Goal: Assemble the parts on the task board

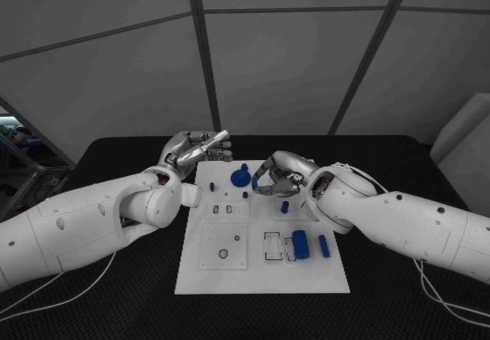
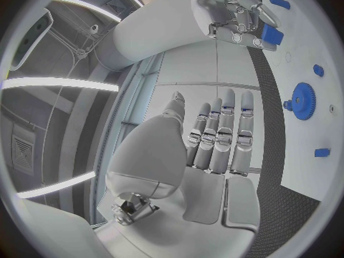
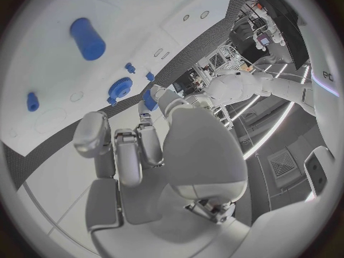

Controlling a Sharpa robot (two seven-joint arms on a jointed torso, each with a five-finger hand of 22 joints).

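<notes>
Task board (image 1: 260, 276): white plate in the middle of the black table (image 1: 102, 304), long side running near to far.
Near right of board: large blue cylinder (image 1: 300, 241) lying beside a slimmer blue rod (image 1: 323, 245); rectangular recesses just to their left.
Near left of board: square inset plate (image 1: 224, 246) with an oval hole.
Mid-board: small blue peg (image 1: 285, 207) standing upright, apart from the rest.
Far end of board: blue gear (image 1: 241, 177) lying flat; small blue pegs near it.
Right hand (image 1: 282, 175): over the middle of the board's far half, fingers curled in, pinching a small blue part (image 2: 272, 35).
Left hand (image 1: 197, 149): raised at the board's far left corner, fingers straight and together, holding nothing.
</notes>
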